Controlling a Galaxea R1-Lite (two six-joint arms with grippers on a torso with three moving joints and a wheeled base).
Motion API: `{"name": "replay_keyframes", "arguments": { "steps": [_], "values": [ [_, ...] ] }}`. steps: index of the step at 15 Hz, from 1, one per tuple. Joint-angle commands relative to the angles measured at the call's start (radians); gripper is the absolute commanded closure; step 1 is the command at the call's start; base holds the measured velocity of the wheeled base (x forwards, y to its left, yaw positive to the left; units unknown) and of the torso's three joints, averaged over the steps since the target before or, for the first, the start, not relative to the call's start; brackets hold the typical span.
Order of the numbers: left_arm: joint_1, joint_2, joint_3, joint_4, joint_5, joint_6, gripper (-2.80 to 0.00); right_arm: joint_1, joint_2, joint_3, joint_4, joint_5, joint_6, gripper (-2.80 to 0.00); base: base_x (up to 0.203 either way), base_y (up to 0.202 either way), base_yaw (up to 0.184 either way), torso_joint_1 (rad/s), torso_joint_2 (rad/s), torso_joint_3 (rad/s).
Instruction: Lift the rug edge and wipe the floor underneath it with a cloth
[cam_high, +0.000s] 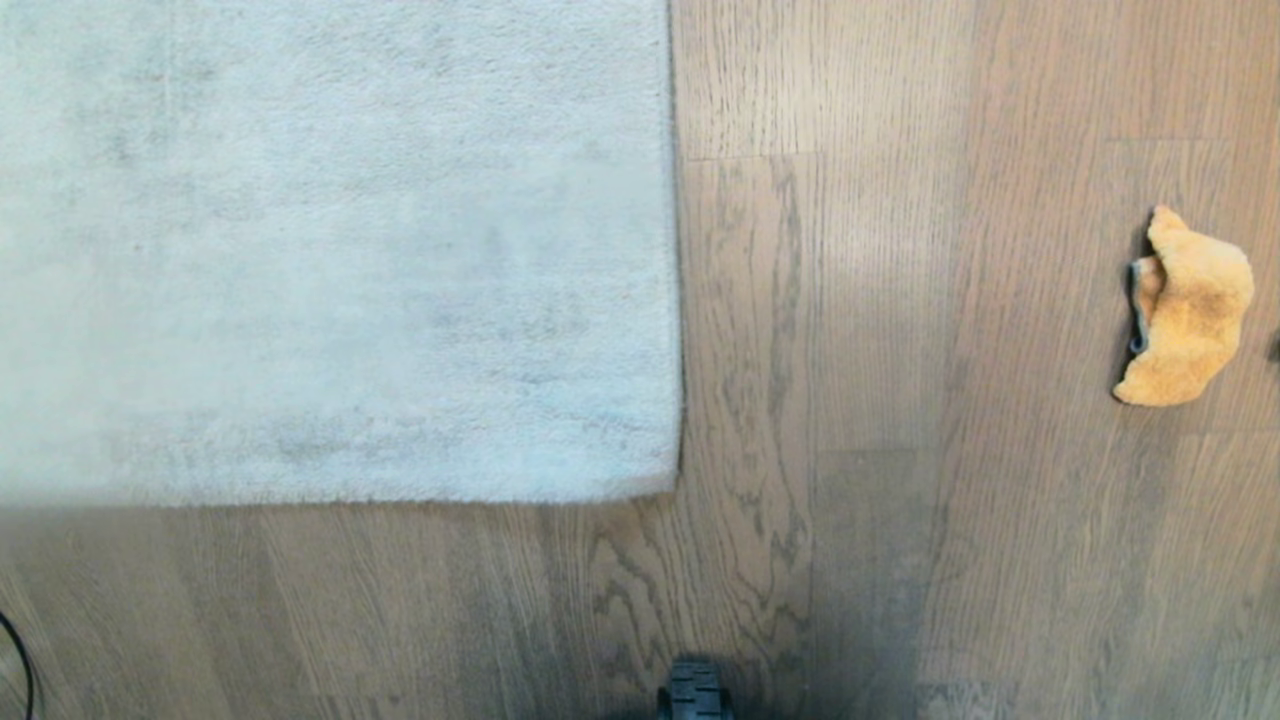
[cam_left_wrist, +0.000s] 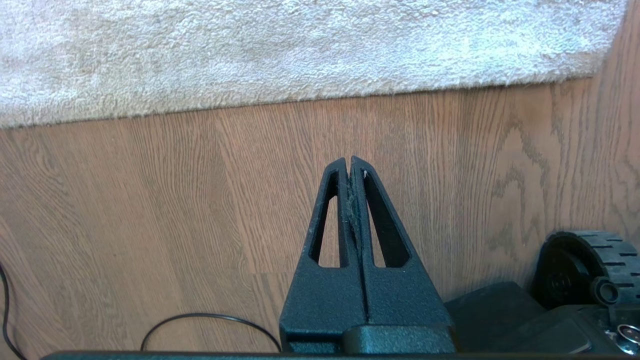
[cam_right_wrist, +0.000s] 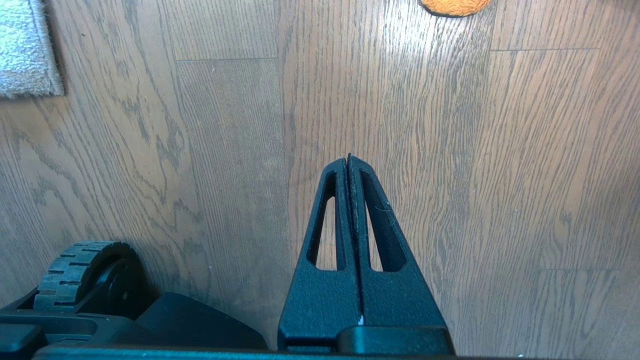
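Observation:
The pale grey rug lies flat on the floor (cam_high: 860, 400) at the upper left of the head view, its rug edge (cam_high: 676, 300) running down to a near corner. The orange-tan cloth (cam_high: 1190, 310) lies crumpled on the planks far to the right. Neither arm shows in the head view. My left gripper (cam_left_wrist: 348, 162) hangs shut and empty over bare planks, a short way before the rug edge (cam_left_wrist: 300, 100). My right gripper (cam_right_wrist: 348, 160) is shut and empty above the floor (cam_right_wrist: 500, 175); the rug edge (cam_right_wrist: 35, 80) and the cloth (cam_right_wrist: 455, 6) sit at that view's margins.
The robot's base wheel (cam_high: 693, 692) pokes in at the bottom middle of the head view, and shows as a wheel (cam_left_wrist: 590, 255) and a wheel (cam_right_wrist: 75, 272) in the wrist views. A thin black cable (cam_left_wrist: 200, 317) loops over the floor near the left side.

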Motion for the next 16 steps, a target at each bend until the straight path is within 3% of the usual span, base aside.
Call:
{"name": "replay_keyframes", "arguments": {
  "steps": [1, 16],
  "values": [
    [0.0, 0.0, 0.0, 0.0, 0.0, 0.003, 0.0, 0.0, 0.002, 0.0, -0.001, 0.0, 0.0, 0.0, 0.0, 0.0, 0.0, 0.0, 0.0, 0.0],
    [0.0, 0.0, 0.0, 0.0, 0.003, -0.006, 0.0, 0.0, 0.002, 0.0, -0.001, 0.0, 0.0, 0.0, 0.0, 0.0, 0.0, 0.0, 0.0, 0.0]
  ]
}}
